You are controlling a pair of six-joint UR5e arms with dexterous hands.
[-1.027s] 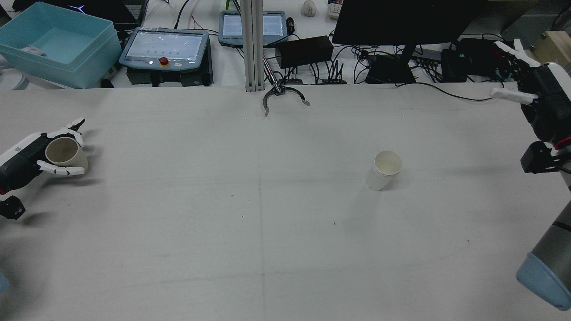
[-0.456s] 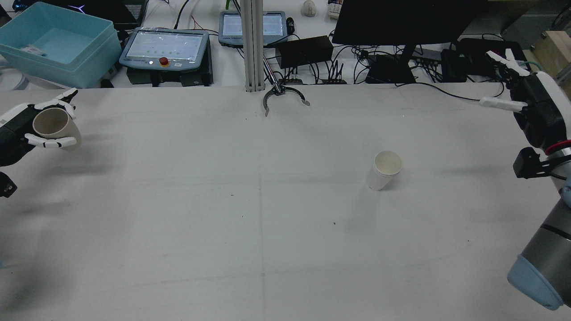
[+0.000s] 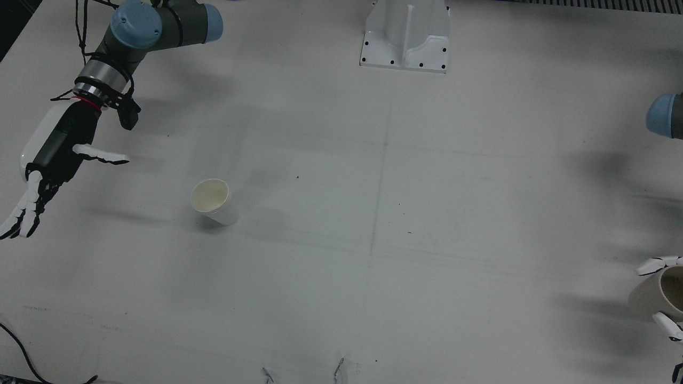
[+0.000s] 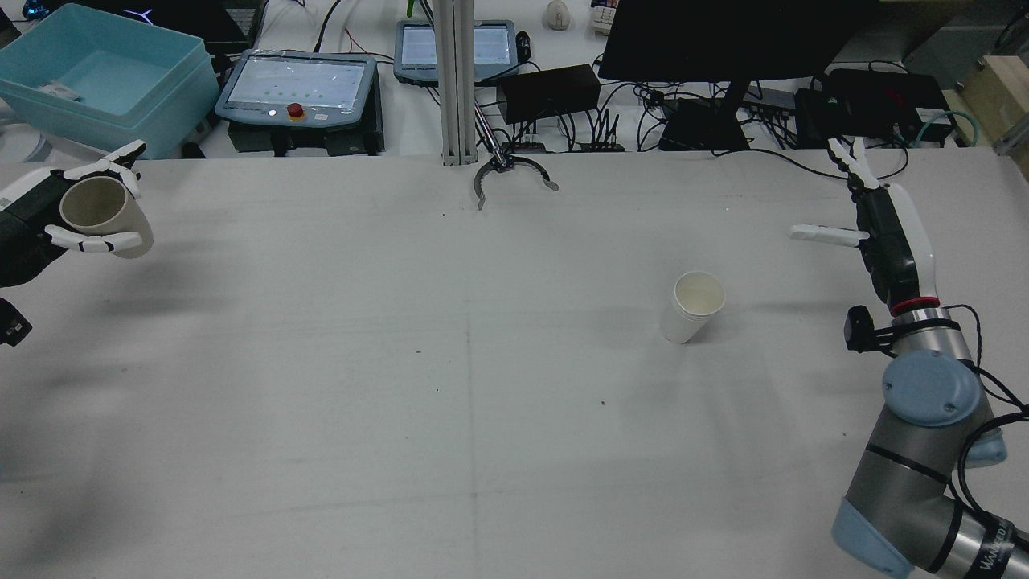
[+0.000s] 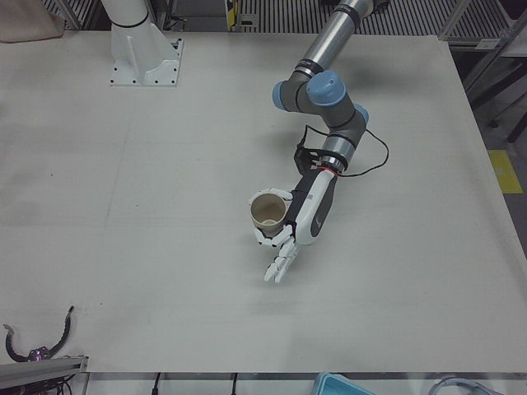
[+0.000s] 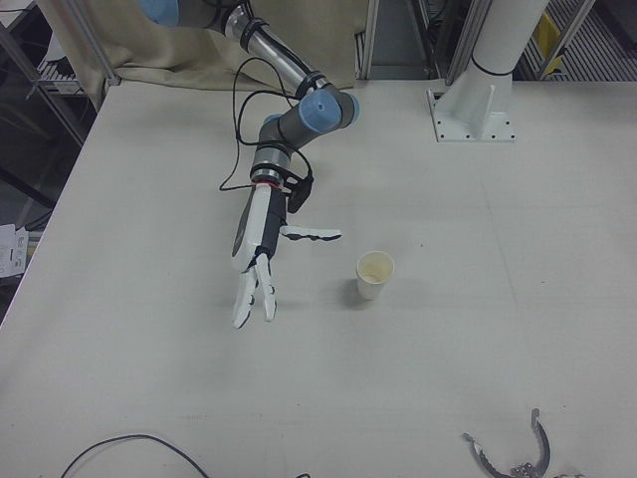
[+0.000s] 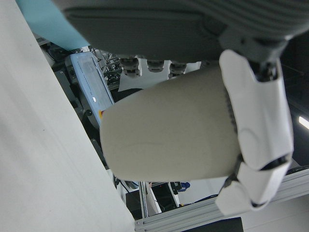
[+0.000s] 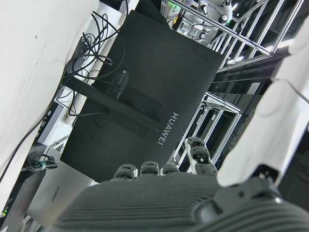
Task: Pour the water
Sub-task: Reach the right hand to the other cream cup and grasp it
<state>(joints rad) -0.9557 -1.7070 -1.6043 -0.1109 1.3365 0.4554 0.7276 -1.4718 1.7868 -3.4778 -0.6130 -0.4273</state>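
My left hand [image 4: 44, 225] is shut on a tan paper cup [image 4: 100, 215] and holds it tilted above the table's far left edge. The cup also shows in the left-front view [image 5: 268, 216], at the front view's right edge [image 3: 652, 296], and close up in the left hand view [image 7: 169, 130]. A white paper cup [image 4: 691, 307] stands upright on the table's right half; it also shows in the front view [image 3: 213, 201] and the right-front view [image 6: 374, 274]. My right hand [image 4: 884, 233] is open, fingers spread, above the table beside the white cup and apart from it [image 6: 257, 249].
Beyond the table's far edge are a blue bin [image 4: 104, 76], two teach pendants [image 4: 297, 84], a metal post [image 4: 456, 80], a monitor [image 4: 723, 40] and cables. A black claw-shaped part [image 4: 514, 173] lies near the post. A white pedestal [image 3: 406, 34] stands at the robot's side.
My left hand has lifted the tan cup off the table and carried it farther back. My right arm has swung inward and lower, bringing the open hand nearer the white cup.
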